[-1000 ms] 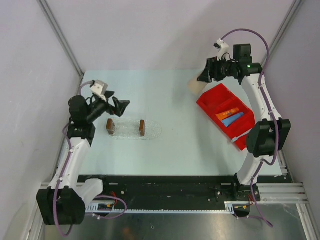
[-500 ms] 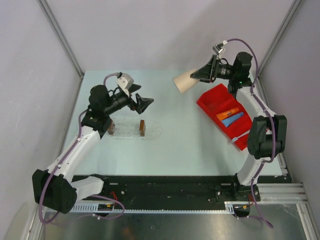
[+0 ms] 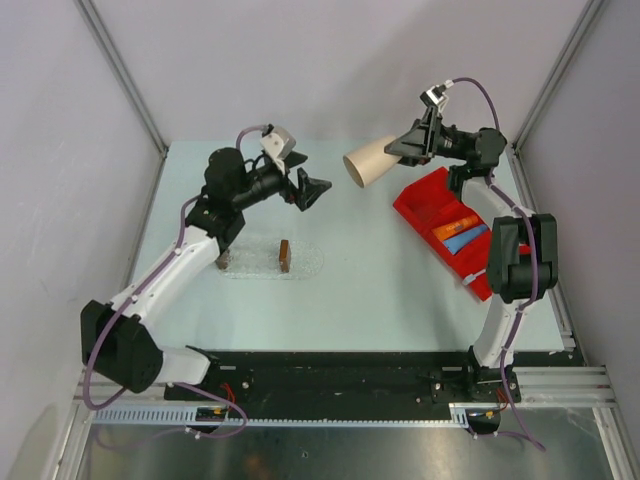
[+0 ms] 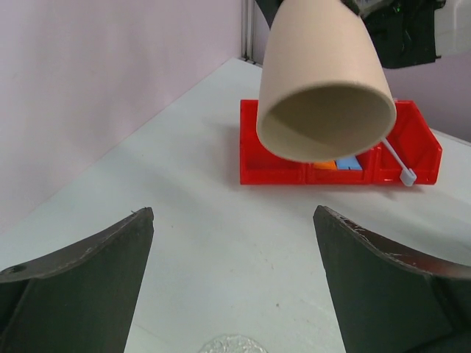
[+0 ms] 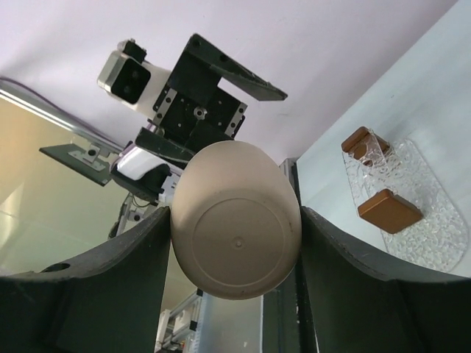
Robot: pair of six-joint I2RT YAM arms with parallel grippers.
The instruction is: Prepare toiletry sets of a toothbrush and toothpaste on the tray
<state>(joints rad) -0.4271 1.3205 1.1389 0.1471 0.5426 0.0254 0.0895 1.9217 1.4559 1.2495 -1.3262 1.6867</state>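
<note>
My right gripper (image 3: 400, 151) is shut on a beige cup (image 3: 367, 163), held on its side in the air left of the red bin (image 3: 425, 200). Its fingers press both sides of the cup's base (image 5: 235, 220). The cup's mouth (image 4: 324, 121) faces my left gripper (image 3: 316, 190), which hangs open and empty (image 4: 234, 213) a short way off. The toothbrush (image 4: 398, 165), a thin pale stick, leans over the bin's front wall. An orange toothpaste (image 3: 455, 229) and a blue toothpaste (image 3: 466, 240) lie in the bin. The clear tray (image 3: 305, 262) lies below the left arm.
A clear rack with two brown end blocks (image 3: 285, 254) (image 3: 221, 258) stands on the tray and also shows in the right wrist view (image 5: 389, 210). The red bin (image 4: 271, 158) sits at the table's right side. Walls close in at left, back and right.
My left arm swung up and right from beside the tray toward the cup. My right arm carried the cup left and tipped it on its side, mouth toward the left gripper.
</note>
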